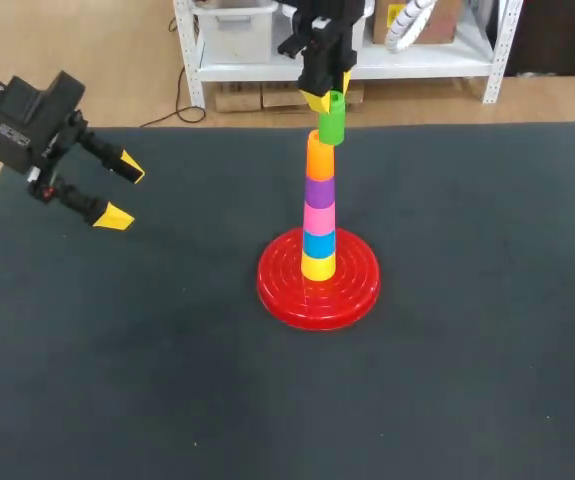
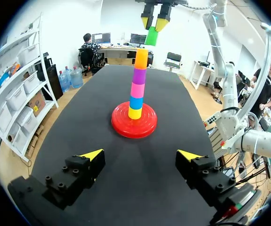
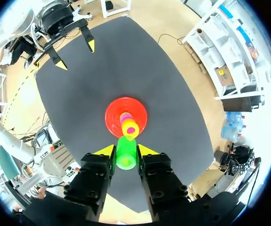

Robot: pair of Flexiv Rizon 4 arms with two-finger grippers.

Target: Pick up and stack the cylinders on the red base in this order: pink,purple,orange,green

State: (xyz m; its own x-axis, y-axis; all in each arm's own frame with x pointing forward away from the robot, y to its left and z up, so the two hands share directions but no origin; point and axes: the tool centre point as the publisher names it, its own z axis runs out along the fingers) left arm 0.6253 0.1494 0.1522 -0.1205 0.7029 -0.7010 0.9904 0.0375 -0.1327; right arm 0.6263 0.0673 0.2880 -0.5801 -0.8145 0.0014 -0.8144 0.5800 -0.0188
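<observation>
On the red base (image 1: 318, 285) stands a stack of cylinders: yellow, blue, pink (image 1: 318, 216), purple (image 1: 318, 190), then orange (image 1: 320, 157) on top. My right gripper (image 1: 327, 100) hangs above the stack, shut on the green cylinder (image 1: 332, 118), which sits slightly tilted just over the orange one and a little to its right. In the right wrist view the green cylinder (image 3: 126, 152) is clamped between the yellow tips, with the stack (image 3: 129, 125) and base (image 3: 126, 116) straight below. My left gripper (image 1: 122, 190) is open over the table's far left, holding nothing; it (image 2: 142, 155) faces the stack (image 2: 137, 84).
The dark table mat (image 1: 467, 350) stretches wide around the base. The table's far edge runs just behind the stack.
</observation>
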